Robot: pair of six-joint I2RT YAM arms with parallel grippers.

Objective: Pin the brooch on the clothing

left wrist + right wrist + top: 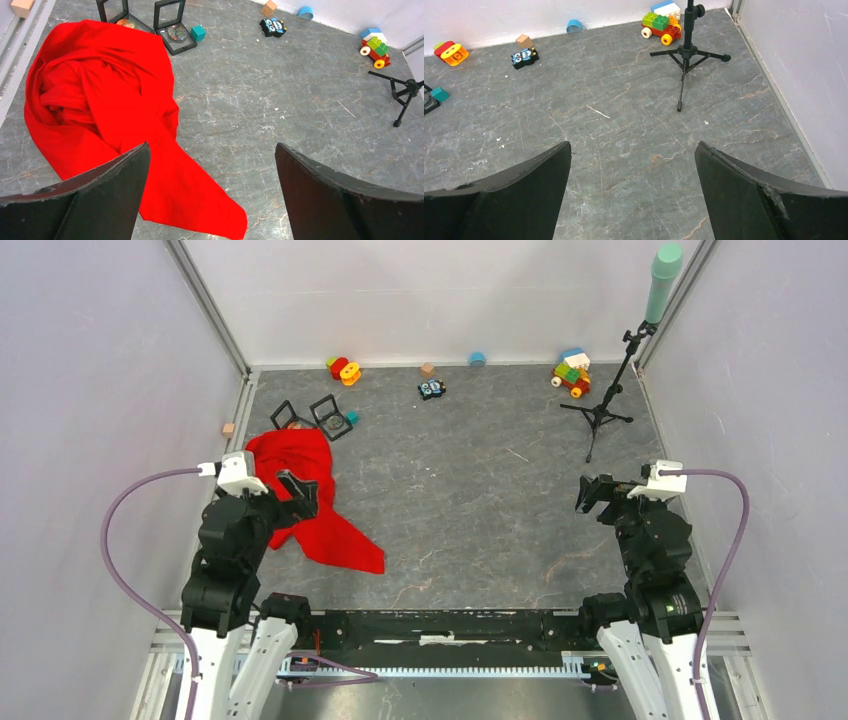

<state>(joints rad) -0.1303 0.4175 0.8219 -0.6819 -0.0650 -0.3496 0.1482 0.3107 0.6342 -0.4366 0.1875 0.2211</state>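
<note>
The clothing, a bright red T-shirt [335, 535], lies crumpled on the table's left side; it fills the left of the left wrist view [100, 100]. Its white tag is hidden. Behind it stand two open black boxes. One holds an oval brooch [177, 33], also seen from above [335, 422]. The other holds an orange piece [122, 22], partly hidden by the shirt. My left gripper [303, 492] hovers over the shirt, open and empty [212, 150]. My right gripper [590, 490] is open and empty over bare table at the right [633, 147].
A black tripod [600, 410] with a green foam top stands at the back right, next to a toy brick car [572, 372]. A red-orange toy [344, 369], a small black toy [432, 389], a blue cap [477, 359] and a teal cube [352, 417] lie along the back. White walls enclose the table.
</note>
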